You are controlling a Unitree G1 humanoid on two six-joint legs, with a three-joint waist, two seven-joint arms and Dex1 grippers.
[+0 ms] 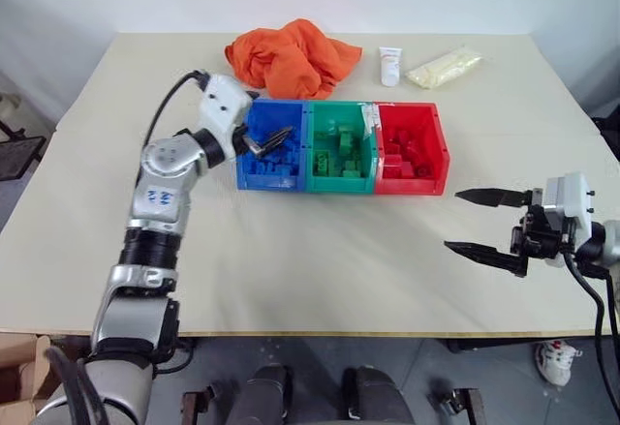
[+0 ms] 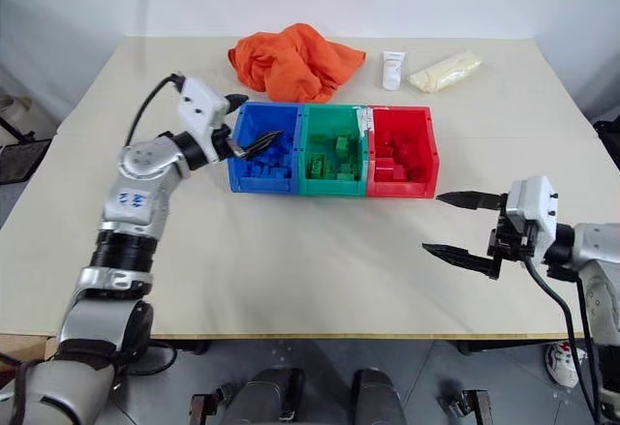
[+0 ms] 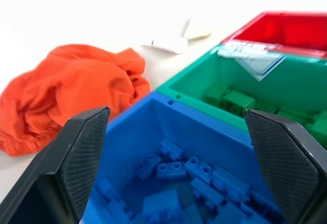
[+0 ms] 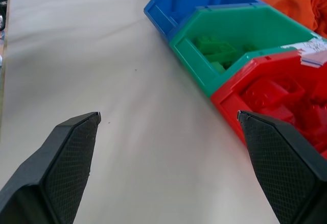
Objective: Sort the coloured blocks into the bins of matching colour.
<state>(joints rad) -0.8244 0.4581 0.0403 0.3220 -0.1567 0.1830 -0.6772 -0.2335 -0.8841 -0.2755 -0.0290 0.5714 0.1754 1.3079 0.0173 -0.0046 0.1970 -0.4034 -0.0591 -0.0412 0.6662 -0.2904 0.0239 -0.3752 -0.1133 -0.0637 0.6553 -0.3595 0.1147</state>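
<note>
Three joined bins stand in a row mid-table: blue bin [image 1: 248, 179], green bin [image 1: 339, 189], red bin [image 1: 415, 190]. Several blue blocks [image 3: 171, 169] lie in the blue bin, green blocks [image 1: 341, 154] in the green one and red blocks [image 1: 405, 156] in the red one. My left gripper [image 1: 274, 140] hovers over the blue bin's near-left part, open, with nothing between its fingers. My right gripper [image 1: 451, 220] hangs open and empty above bare table, to the right of and nearer than the red bin.
Behind the bins lie a crumpled orange cloth [image 1: 291, 57], a white tube [image 1: 389, 65] and a pale yellow bag [image 1: 444, 67]. A paper label [image 3: 253, 60] sits on the rim between the green and red bins. Bare tabletop [image 1: 320, 260] stretches in front of the bins.
</note>
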